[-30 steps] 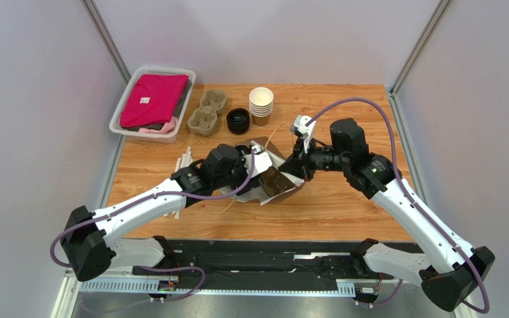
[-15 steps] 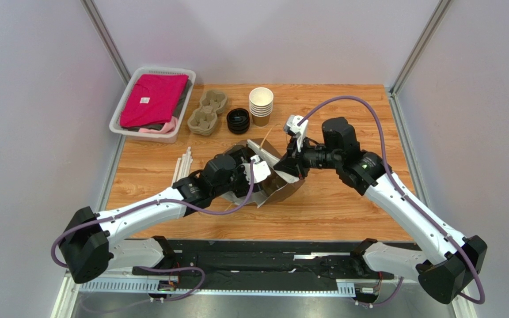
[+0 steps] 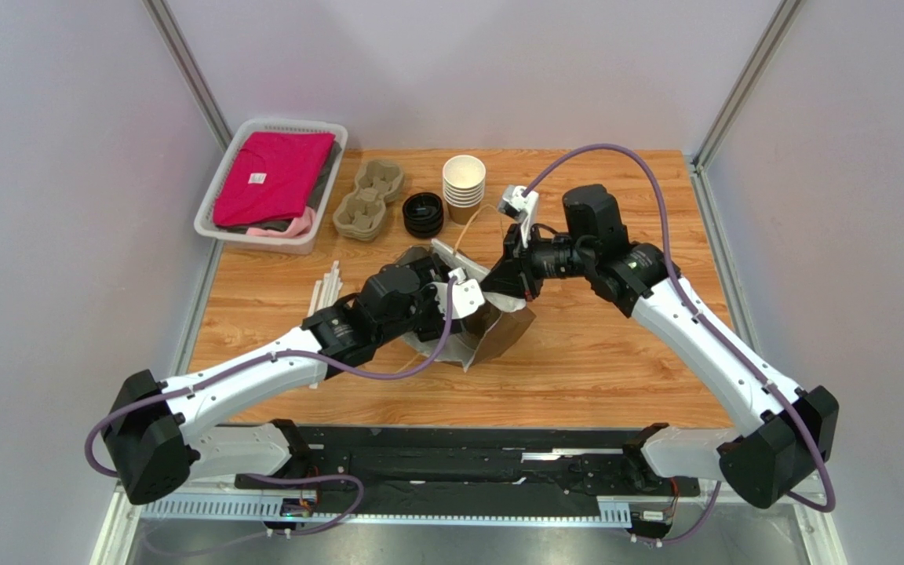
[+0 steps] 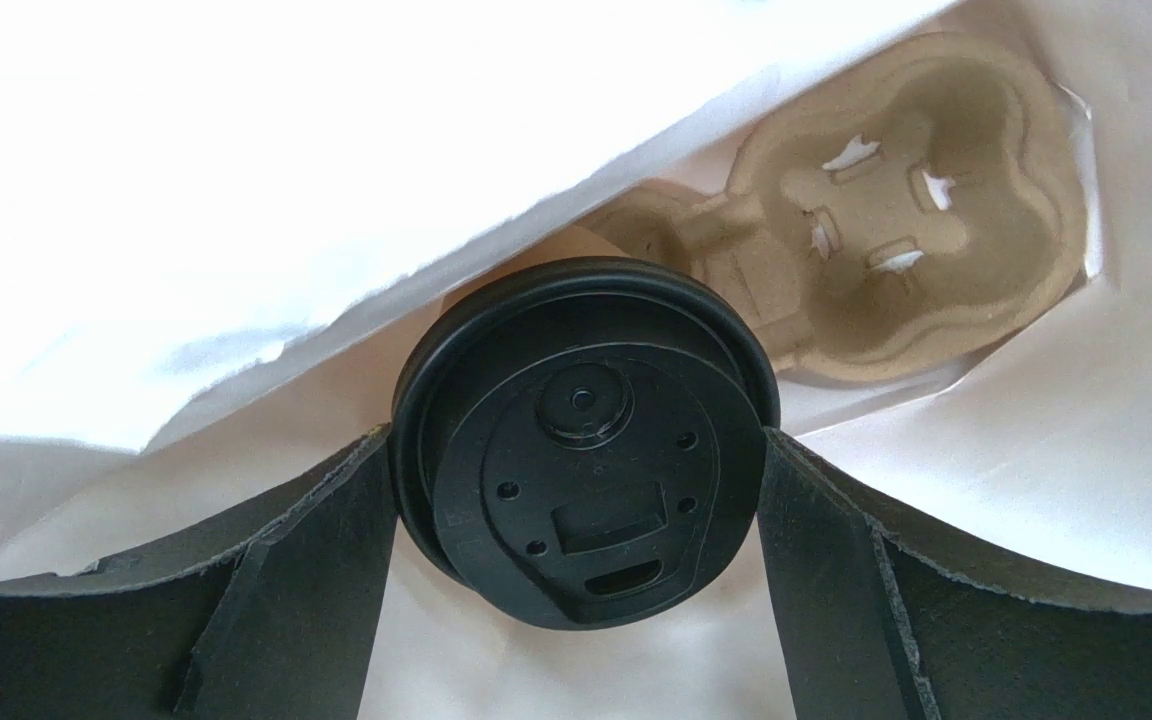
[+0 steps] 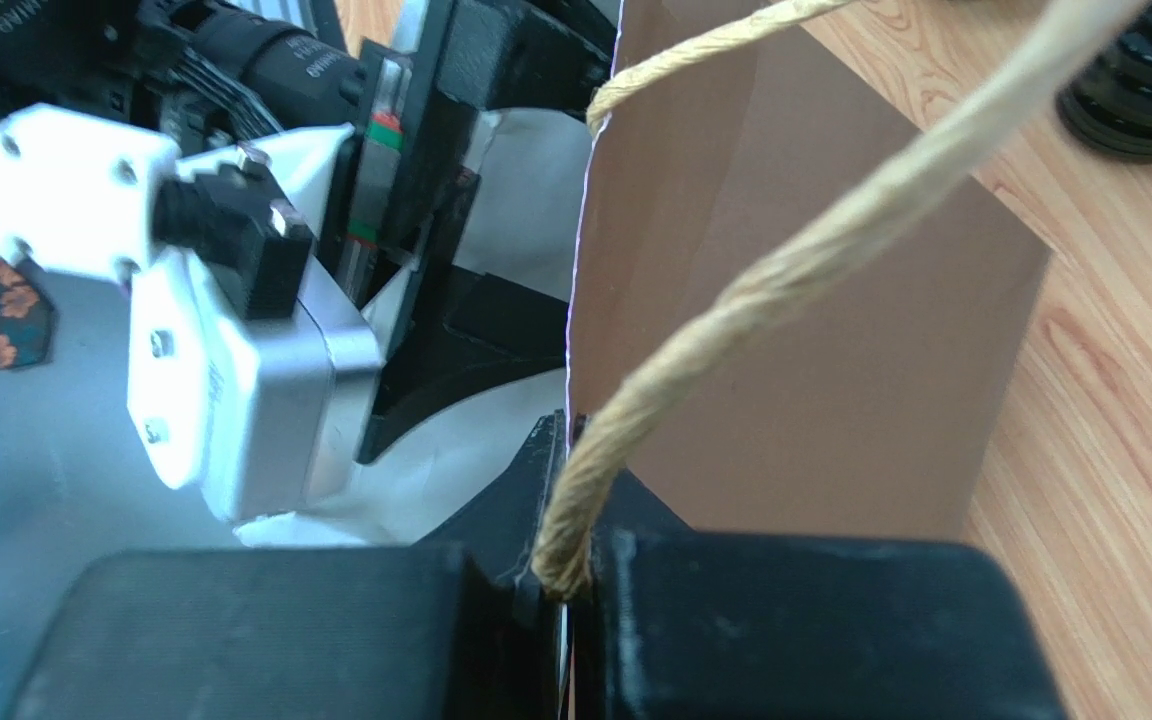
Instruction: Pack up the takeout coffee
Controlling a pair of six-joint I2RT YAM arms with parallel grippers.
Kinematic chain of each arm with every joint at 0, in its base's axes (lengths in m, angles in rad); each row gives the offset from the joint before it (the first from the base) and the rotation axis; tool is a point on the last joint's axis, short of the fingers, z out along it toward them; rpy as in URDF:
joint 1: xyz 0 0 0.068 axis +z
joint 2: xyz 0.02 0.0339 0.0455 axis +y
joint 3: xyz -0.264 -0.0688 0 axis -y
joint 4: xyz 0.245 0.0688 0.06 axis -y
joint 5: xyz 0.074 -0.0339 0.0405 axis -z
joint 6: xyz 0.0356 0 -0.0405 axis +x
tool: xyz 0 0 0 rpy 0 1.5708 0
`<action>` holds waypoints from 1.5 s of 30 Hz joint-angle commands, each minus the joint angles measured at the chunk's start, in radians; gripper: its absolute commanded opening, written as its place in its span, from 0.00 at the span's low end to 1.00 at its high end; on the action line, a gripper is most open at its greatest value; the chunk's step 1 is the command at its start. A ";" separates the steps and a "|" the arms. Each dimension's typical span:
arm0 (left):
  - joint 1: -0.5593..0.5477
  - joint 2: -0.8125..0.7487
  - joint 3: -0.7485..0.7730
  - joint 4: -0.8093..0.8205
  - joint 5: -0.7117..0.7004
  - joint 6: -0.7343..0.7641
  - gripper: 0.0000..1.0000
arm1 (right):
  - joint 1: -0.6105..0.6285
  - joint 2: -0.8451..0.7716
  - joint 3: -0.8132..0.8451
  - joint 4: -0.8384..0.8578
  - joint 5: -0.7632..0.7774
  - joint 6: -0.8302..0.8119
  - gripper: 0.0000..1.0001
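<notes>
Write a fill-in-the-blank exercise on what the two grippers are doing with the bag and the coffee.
1. The takeout coffee wears a ___ lid.
2. The left gripper holds it ___ the paper bag.
3. The right gripper pinches the bag's rim at its twine ___.

Missing words: black; inside; handle.

White arms (image 3: 259, 374), black joints (image 3: 156, 447), purple cables (image 3: 596, 151).
</notes>
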 commanded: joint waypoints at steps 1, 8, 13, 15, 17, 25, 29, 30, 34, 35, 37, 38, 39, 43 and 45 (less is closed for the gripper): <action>-0.006 0.065 0.048 0.018 -0.042 -0.019 0.26 | -0.019 0.034 0.070 -0.031 -0.103 -0.001 0.00; -0.006 0.167 0.093 -0.013 -0.070 -0.033 0.24 | -0.068 0.094 0.114 -0.088 -0.187 -0.013 0.00; -0.007 0.196 0.097 -0.017 -0.061 -0.030 0.23 | -0.092 0.123 0.128 -0.109 -0.224 -0.013 0.00; -0.004 0.213 0.099 -0.026 -0.058 -0.030 0.23 | -0.103 0.128 0.131 -0.112 -0.233 -0.024 0.00; 0.003 0.225 0.108 -0.040 -0.051 -0.037 0.23 | -0.112 0.129 0.133 -0.120 -0.238 -0.033 0.00; 0.065 0.308 0.205 -0.203 0.045 -0.105 0.22 | -0.126 0.131 0.128 -0.144 -0.241 -0.114 0.00; 0.089 0.340 0.277 -0.281 0.091 -0.128 0.21 | -0.131 0.134 0.130 -0.155 -0.227 -0.156 0.00; 0.092 0.340 0.281 -0.302 0.097 -0.131 0.21 | -0.131 0.136 0.130 -0.155 -0.226 -0.162 0.00; 0.094 0.303 0.312 -0.347 0.114 -0.141 0.20 | -0.138 0.137 0.128 -0.160 -0.200 -0.190 0.00; 0.092 0.285 0.321 -0.358 0.114 -0.143 0.20 | -0.137 0.134 0.130 -0.158 -0.198 -0.193 0.00; 0.092 0.274 0.326 -0.365 0.137 -0.145 0.20 | -0.140 0.134 0.131 -0.160 -0.192 -0.205 0.00; 0.092 0.282 0.343 -0.391 0.136 -0.151 0.20 | -0.138 0.134 0.133 -0.158 -0.192 -0.208 0.00; 0.094 0.289 0.350 -0.404 0.133 -0.154 0.20 | -0.138 0.131 0.134 -0.158 -0.192 -0.210 0.00; 0.094 0.322 0.346 -0.430 0.123 -0.154 0.20 | -0.137 0.114 0.131 -0.131 -0.198 -0.200 0.00; 0.094 0.338 0.338 -0.441 0.125 -0.161 0.20 | -0.135 0.110 0.125 -0.121 -0.198 -0.202 0.00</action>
